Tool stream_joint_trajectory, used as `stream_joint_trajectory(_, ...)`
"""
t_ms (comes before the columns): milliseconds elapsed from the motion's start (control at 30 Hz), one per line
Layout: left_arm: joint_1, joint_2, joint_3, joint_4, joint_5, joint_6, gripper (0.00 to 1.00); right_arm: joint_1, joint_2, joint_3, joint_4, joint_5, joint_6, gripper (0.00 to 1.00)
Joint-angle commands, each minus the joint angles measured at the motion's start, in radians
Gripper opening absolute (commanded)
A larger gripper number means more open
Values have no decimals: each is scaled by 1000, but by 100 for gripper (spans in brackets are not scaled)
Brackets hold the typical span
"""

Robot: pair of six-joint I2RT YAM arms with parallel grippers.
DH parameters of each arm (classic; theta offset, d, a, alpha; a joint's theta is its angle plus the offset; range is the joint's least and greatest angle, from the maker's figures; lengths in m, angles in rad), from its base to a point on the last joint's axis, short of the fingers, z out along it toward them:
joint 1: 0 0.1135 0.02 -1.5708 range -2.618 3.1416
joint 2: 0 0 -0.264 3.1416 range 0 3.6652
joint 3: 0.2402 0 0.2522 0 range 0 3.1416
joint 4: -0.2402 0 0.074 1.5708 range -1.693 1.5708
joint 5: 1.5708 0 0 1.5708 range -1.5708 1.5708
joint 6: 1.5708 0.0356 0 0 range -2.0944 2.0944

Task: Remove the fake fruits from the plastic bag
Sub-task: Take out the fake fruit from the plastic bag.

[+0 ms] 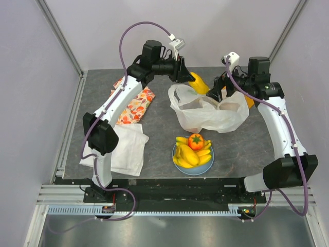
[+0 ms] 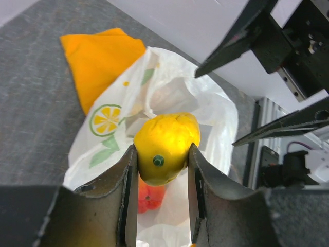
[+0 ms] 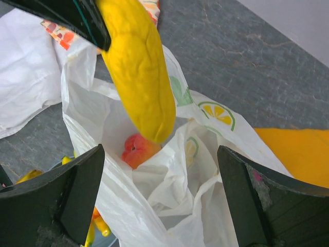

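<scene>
Two arms meet over the dark table (image 1: 154, 134). I judge the step in hand to be passing one fruit from the left gripper to the right one.

The plastic bag (image 1: 205, 116) lies a little past the table's middle, toward 1 o'clock, with its mouth open upward. The light-blue plate (image 1: 195, 173) is near it, at 6 o'clock from the bag. It already carries bananas (image 1: 187, 154) and a red-orange fruit (image 1: 195, 141).

The left gripper (image 2: 162, 154) is at the bag's 11 o'clock side. Its fingers are closed about halfway and clamp a long yellow fruit (image 3: 139, 77) near its stem end. The rest of this fruit hangs down over the bag's mouth. I cannot tell whether its lower tip touches the film.

The right gripper (image 3: 158, 159) is at the bag's 2 o'clock edge, spread fully wide, and it holds nothing.

To do this well, I would first lift straight up until the lower tip is above the bag's rim. Only then would I close the right gripper on the fruit. The fruit looks glossy and is gripped at one end, so it may pivot. The squeeze should stay constant and the motion slow. If the thin film rises with the fruit, the free gripper could first press down the bag's edge.

The plate is crowded, so the fruit should be laid low on the open side, or it may roll off.

A peach (image 3: 138, 149) lies at the bottom of the bag, to be taken afterwards.
</scene>
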Motion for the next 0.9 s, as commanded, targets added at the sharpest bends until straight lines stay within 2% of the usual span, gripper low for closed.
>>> stream_joint_trajectory(0,-6,-84,-40,49,135,-57,2,15,-18,-21,64,-67,-1,98)
stream_joint_trajectory(133,-6,-101,-57,56,160,-73,1,42,13,-21,66,-107,-7,98)
stream_joint_trajectory(233,-6,-110,-63,65,200,-84,2,72,30,-21,58,-102,-23,93)
stream_joint_trajectory(300,-6,-118,-72,68,221,-91,1,85,34,-18,57,-98,-26,86)
stream_joint_trajectory(333,-6,-121,-77,69,220,-93,2,92,37,-11,51,-98,-35,80)
stream_joint_trajectory(400,-5,-127,-88,69,228,-96,2,98,40,-4,20,-87,-58,73)
stream_joint_trajectory(467,-3,-129,-92,69,237,-99,2,103,36,-2,8,-78,-76,61)
stream_joint_trajectory(500,-3,-129,-92,69,240,-100,2,101,31,-1,-1,-76,-78,54)
stream_joint_trajectory(533,-3,-129,-95,69,237,-100,2,101,27,4,-6,-75,-78,39)
stream_joint_trajectory(567,-3,-130,-103,63,228,-97,2,103,22,7,-11,-70,-76,34)
stream_joint_trajectory(600,-3,-133,-106,53,179,-93,15,101,8,9,-20,-57,-76,32)
stream_joint_trajectory(667,-1,-138,-112,27,87,-59,34,103,-12,9,-43,-33,-90,30)
stream_joint_trajectory(700,3,-141,-112,22,59,-51,51,101,-33,9,-104,-14,-145,30)
stream_joint_trajectory(767,17,-150,-109,19,21,-42,60,103,-55,2,-200,12,-237,30)
stream_joint_trajectory(800,35,-153,-109,17,11,-39,63,100,-76,-7,-301,31,-322,29)
stream_joint_trajectory(867,61,-162,-111,8,-16,-28,64,100,-105,-42,-397,65,-384,28)
